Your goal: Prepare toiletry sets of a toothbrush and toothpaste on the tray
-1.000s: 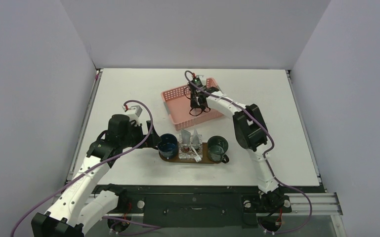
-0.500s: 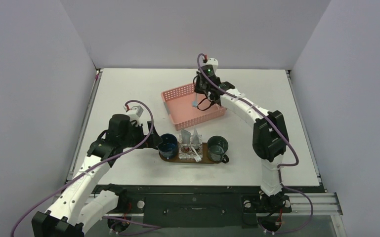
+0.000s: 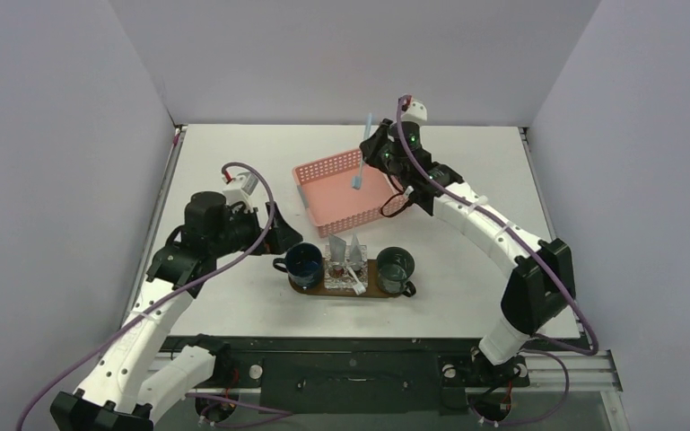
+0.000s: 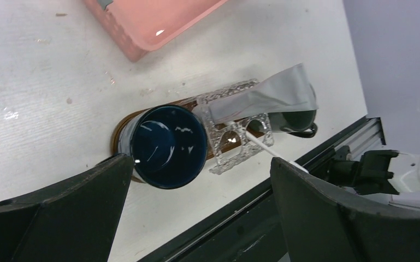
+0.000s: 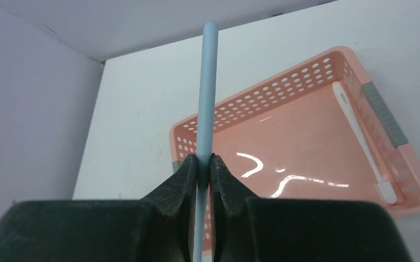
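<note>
From the top camera I saw the right jaws clamped on a light blue toothbrush (image 3: pixel 362 154), tilted above the pink basket (image 3: pixel 334 193). The tray (image 3: pixel 312 286) lay near the front edge of the tabletop (image 3: pixel 233 162), carrying a blue mug (image 3: pixel 305 260), a clear holder (image 3: pixel 345 259) and a dark green mug (image 3: pixel 396 268). The left jaws stood wide apart beside the blue mug. My left wrist camera looked between them onto that mug. The right wrist camera showed a white toothbrush (image 5: pixel 360 136) lying in the basket.

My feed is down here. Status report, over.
Right gripper shut on blue toothbrush, over basket. Left gripper open, facing blue cup on tray. White toothbrush in basket. Nothing seen blocking.
</note>
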Robot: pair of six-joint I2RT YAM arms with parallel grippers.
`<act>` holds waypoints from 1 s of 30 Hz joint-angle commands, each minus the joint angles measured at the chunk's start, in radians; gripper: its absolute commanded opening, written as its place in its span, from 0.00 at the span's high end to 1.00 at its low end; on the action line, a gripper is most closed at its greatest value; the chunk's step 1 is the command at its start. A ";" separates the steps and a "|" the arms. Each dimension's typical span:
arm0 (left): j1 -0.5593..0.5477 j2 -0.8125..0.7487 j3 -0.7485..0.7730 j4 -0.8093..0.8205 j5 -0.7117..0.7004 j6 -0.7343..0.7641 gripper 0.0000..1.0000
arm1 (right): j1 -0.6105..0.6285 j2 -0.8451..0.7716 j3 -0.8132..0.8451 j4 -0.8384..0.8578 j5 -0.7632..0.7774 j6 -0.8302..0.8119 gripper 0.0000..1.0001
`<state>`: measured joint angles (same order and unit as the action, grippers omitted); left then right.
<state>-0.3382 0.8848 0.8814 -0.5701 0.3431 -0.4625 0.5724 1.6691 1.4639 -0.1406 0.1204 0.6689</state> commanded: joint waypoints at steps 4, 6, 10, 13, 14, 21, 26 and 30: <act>0.001 -0.002 0.095 0.127 0.093 -0.080 0.04 | 0.095 -0.167 -0.107 0.131 0.114 0.201 1.00; 0.001 -0.005 0.103 0.160 0.094 -0.093 0.04 | 0.126 -0.193 -0.115 0.126 0.164 0.232 1.00; -0.005 -0.016 0.109 0.245 0.101 -0.119 0.04 | 0.188 -0.228 -0.125 0.130 0.236 0.305 1.00; -0.011 -0.031 0.097 0.323 0.098 -0.131 0.03 | 0.238 -0.240 -0.135 0.162 0.270 0.361 1.00; -0.013 -0.043 0.092 0.356 0.095 -0.136 0.03 | 0.249 -0.239 -0.132 0.168 0.284 0.367 1.00; -0.031 -0.094 0.018 0.507 0.061 -0.144 0.03 | 0.324 -0.198 -0.074 0.164 0.311 0.428 1.00; -0.057 -0.110 -0.014 0.554 0.041 -0.115 0.02 | 0.348 -0.160 -0.019 0.150 0.309 0.458 1.00; -0.082 -0.128 -0.033 0.609 0.012 -0.077 0.01 | 0.360 -0.132 0.027 0.130 0.303 0.467 1.00</act>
<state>-0.3977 0.7818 0.8577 -0.0761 0.3977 -0.5854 0.9173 1.5120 1.4139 -0.0311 0.4004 1.1061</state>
